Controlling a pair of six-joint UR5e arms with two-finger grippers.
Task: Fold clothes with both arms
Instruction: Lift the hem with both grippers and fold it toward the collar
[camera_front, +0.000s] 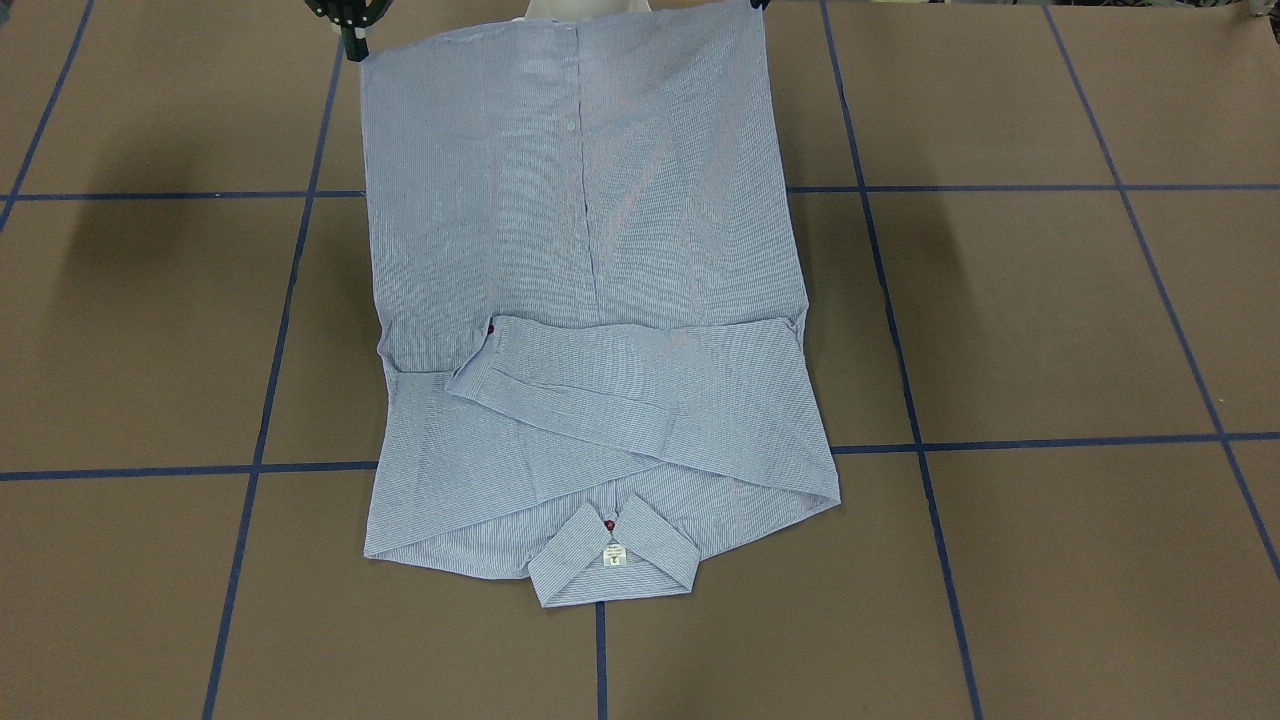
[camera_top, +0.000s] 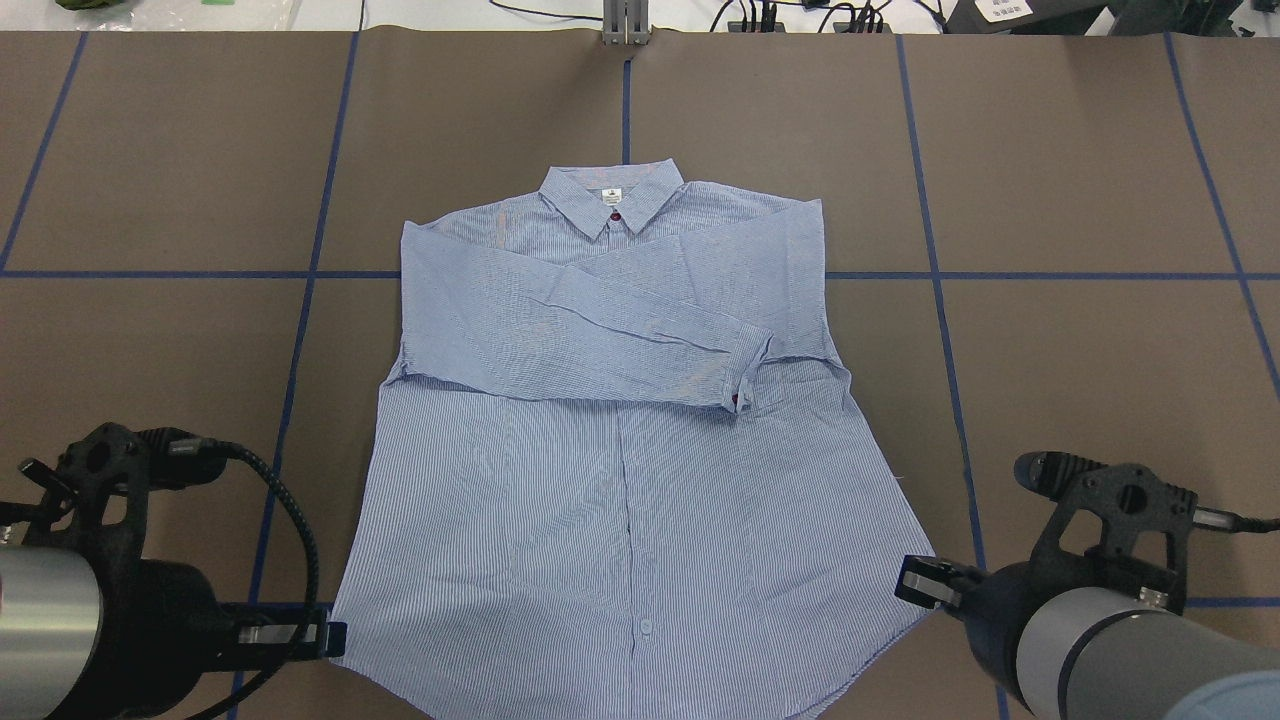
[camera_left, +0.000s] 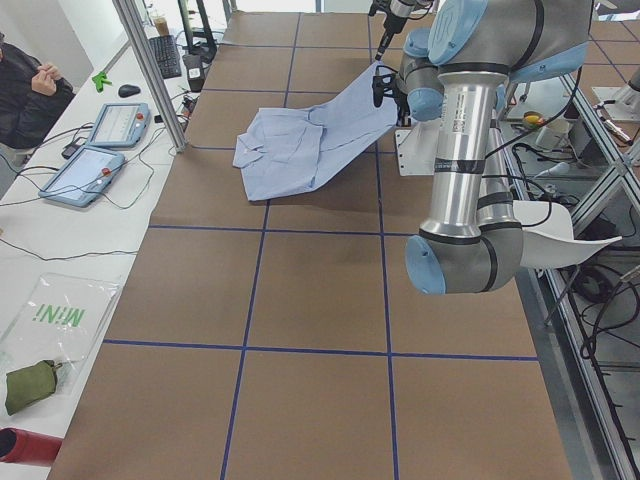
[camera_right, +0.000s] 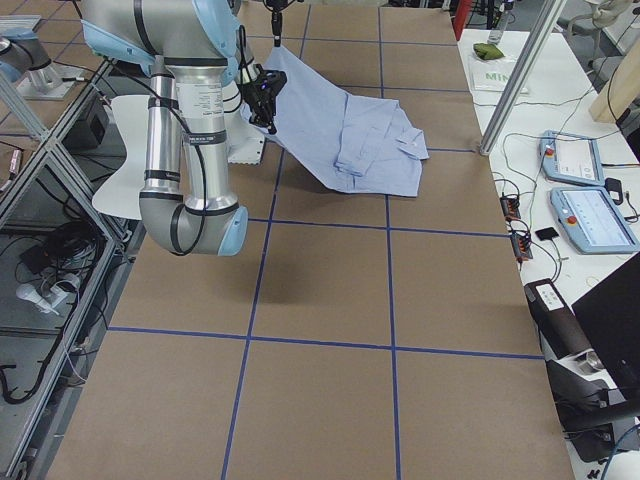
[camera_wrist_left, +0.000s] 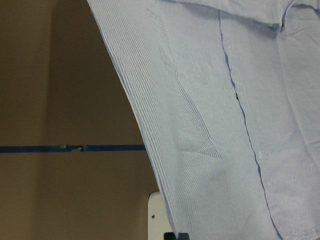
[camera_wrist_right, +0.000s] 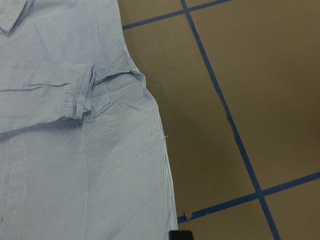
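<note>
The light blue-and-white striped shirt (camera_top: 620, 450) lies face up on the brown table, collar (camera_top: 612, 195) at the far side. Both sleeves are folded across its chest, with a cuff (camera_top: 745, 385) on top. My left gripper (camera_top: 325, 637) is shut on the hem's left corner. My right gripper (camera_top: 915, 583) is shut on the hem's right corner. The side views show the hem (camera_left: 375, 85) raised off the table while the collar end (camera_right: 410, 140) rests flat. In the front-facing view the right gripper (camera_front: 352, 35) pinches the hem at the top edge. Both wrist views show hanging shirt cloth (camera_wrist_left: 210, 125) (camera_wrist_right: 75, 150).
Blue tape lines (camera_top: 300, 330) grid the table. A white pedestal base (camera_wrist_left: 159, 217) sits under the raised hem. Teach pendants (camera_left: 110, 125) and a seated person (camera_left: 25, 80) are beyond the far table edge. A metal pole (camera_left: 150, 70) stands at that edge.
</note>
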